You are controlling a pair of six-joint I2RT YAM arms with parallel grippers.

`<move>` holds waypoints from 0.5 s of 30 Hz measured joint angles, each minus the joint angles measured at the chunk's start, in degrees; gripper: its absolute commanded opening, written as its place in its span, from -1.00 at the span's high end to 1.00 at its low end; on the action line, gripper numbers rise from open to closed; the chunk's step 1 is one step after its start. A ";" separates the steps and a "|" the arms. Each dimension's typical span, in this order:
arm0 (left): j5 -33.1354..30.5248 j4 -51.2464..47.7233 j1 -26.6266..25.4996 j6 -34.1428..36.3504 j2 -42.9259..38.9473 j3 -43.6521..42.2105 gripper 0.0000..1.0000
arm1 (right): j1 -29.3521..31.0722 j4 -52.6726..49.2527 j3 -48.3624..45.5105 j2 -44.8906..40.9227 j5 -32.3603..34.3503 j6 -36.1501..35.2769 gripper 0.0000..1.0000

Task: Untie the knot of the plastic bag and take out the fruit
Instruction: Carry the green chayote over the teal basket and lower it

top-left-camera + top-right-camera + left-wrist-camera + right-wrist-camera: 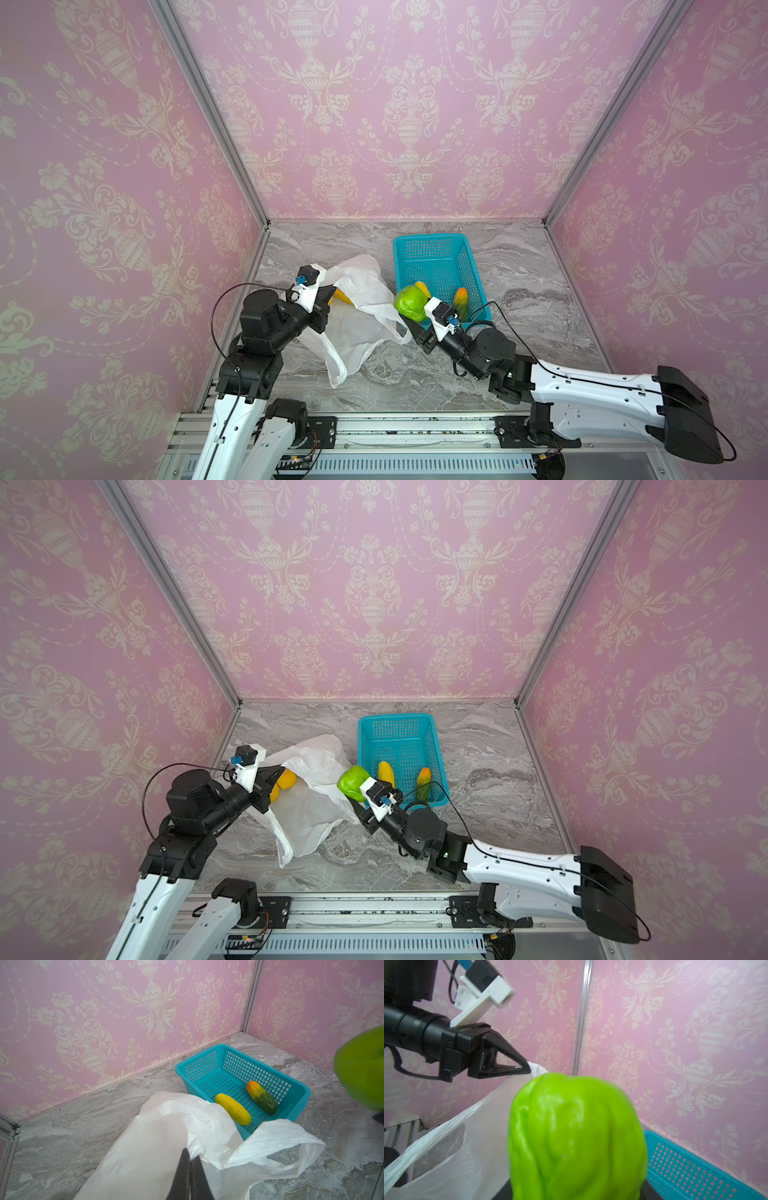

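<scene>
Status: unloading is underway.

- Knot: none visible. The plastic bag lies on the marble table with its mouth open and a handle loop hanging loose, so I judge the untying done.
- Left gripper: jaws pressed together on the bag's upper edge, lifting it so the mouth gapes.
- Right gripper: clamped on the green fruit, which is held off the table between the bag and the teal basket, at the basket's near corner. Whether it is over the rim or just beside it I cannot tell; the wrist view is filled by the fruit.
- Out so far: a yellow oblong fruit and an orange-green oblong fruit lie side by side on the basket floor, not touching.
- Left: at least one yellow-orange fruit shows inside the bag mouth beside the left fingers. Anything deeper is hidden by plastic.

Judgement: roughly midway; the green one needs setting down, then more retrievals.
</scene>
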 measured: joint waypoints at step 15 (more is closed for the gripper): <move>0.00 0.00 0.04 0.00 -0.02 0.00 1.00 | -22.97 -16.13 8.41 14.71 5.46 20.68 0.45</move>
